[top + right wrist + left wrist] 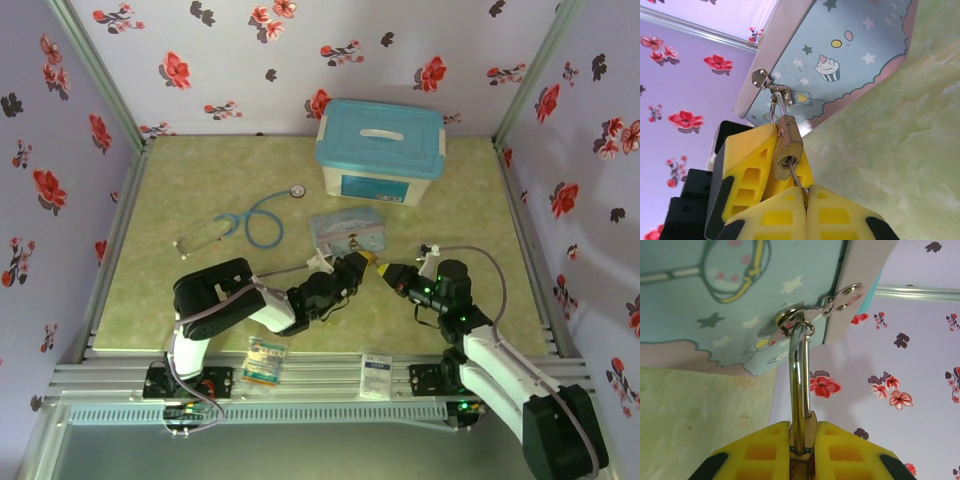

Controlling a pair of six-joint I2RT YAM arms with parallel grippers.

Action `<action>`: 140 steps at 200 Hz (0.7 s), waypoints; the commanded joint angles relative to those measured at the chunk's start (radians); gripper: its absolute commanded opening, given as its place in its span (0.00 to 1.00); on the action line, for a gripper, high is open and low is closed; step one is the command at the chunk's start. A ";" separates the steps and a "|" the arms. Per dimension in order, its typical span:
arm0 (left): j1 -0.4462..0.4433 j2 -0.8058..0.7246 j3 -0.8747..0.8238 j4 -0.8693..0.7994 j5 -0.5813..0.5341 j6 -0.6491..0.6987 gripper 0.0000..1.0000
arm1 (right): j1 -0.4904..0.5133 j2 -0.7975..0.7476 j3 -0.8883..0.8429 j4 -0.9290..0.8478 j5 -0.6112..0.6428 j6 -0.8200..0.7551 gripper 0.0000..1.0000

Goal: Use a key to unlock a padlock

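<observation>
Both grippers meet at the closed cartoon tin on the counter: the left gripper is clamped on the padlock hanging from its hasp, the right gripper pinched on the key in the keyhole. Behind, a teal-lidded box sits shut

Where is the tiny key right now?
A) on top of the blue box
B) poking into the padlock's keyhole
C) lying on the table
B: the right wrist view shows the key running from the right gripper straight into the keyhole of the padlock.
</observation>
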 commanded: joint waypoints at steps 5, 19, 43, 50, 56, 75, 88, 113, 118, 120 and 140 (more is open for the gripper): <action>-0.046 -0.036 0.005 0.066 0.192 0.024 0.00 | 0.025 -0.016 0.010 0.258 -0.105 0.109 0.00; -0.041 -0.026 -0.007 0.067 0.189 0.011 0.00 | 0.023 -0.042 0.021 0.225 -0.100 0.103 0.00; -0.034 -0.024 -0.020 0.066 0.175 0.022 0.00 | 0.000 -0.051 0.016 0.181 -0.106 0.083 0.00; -0.035 -0.026 -0.018 0.065 0.175 0.029 0.00 | -0.004 -0.042 0.009 0.190 -0.109 0.083 0.00; -0.035 -0.027 -0.016 0.066 0.175 0.032 0.00 | -0.007 -0.030 0.004 0.203 -0.111 0.087 0.00; -0.032 -0.033 -0.019 0.064 0.176 0.038 0.00 | -0.006 0.012 -0.012 0.299 -0.127 0.143 0.00; -0.027 -0.030 -0.020 0.066 0.182 0.031 0.00 | -0.006 0.005 -0.017 0.329 -0.136 0.170 0.00; -0.025 -0.022 -0.016 0.066 0.186 0.030 0.00 | -0.006 -0.087 -0.001 0.130 -0.112 0.079 0.00; -0.023 -0.019 -0.014 0.066 0.187 0.027 0.00 | -0.008 -0.101 -0.002 0.110 -0.114 0.073 0.00; -0.022 -0.019 -0.015 0.066 0.189 0.026 0.00 | -0.007 -0.105 -0.002 0.105 -0.115 0.073 0.00; -0.012 -0.022 -0.022 0.066 0.193 0.028 0.00 | -0.008 -0.118 -0.022 0.107 -0.120 0.086 0.00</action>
